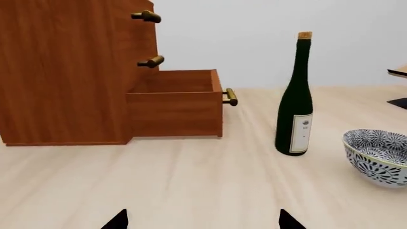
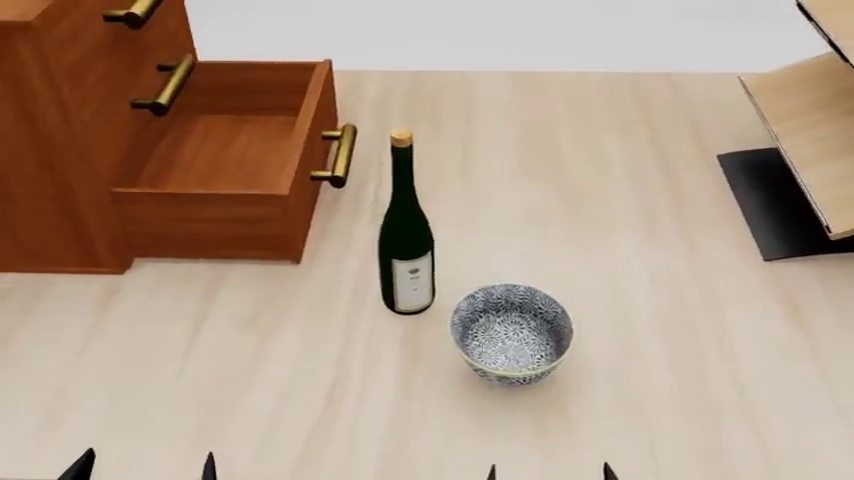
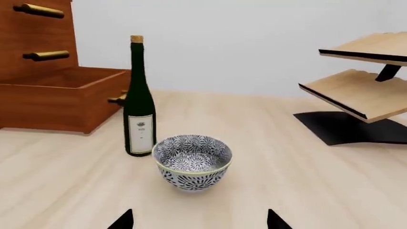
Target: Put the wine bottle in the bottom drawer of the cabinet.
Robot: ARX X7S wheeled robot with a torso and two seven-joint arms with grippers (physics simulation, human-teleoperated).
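wine bottle: upright on tabletop, just beside the pulled-out bottom drawer, untouched
bottom drawer: open, nothing visible inside, brass handle toward bottle
cabinet: far left corner of tabletop, upper two drawers closed
bowl: just beside bottle, toward near edge
rack: far right corner
left tool: near edge, only fingertips show, spread wide, holding nothing
right tool: near edge, tips apart, holding nothing

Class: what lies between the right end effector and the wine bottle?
The patterned bowl sits before the right end effector, beside the wine bottle; right wrist view shows it.
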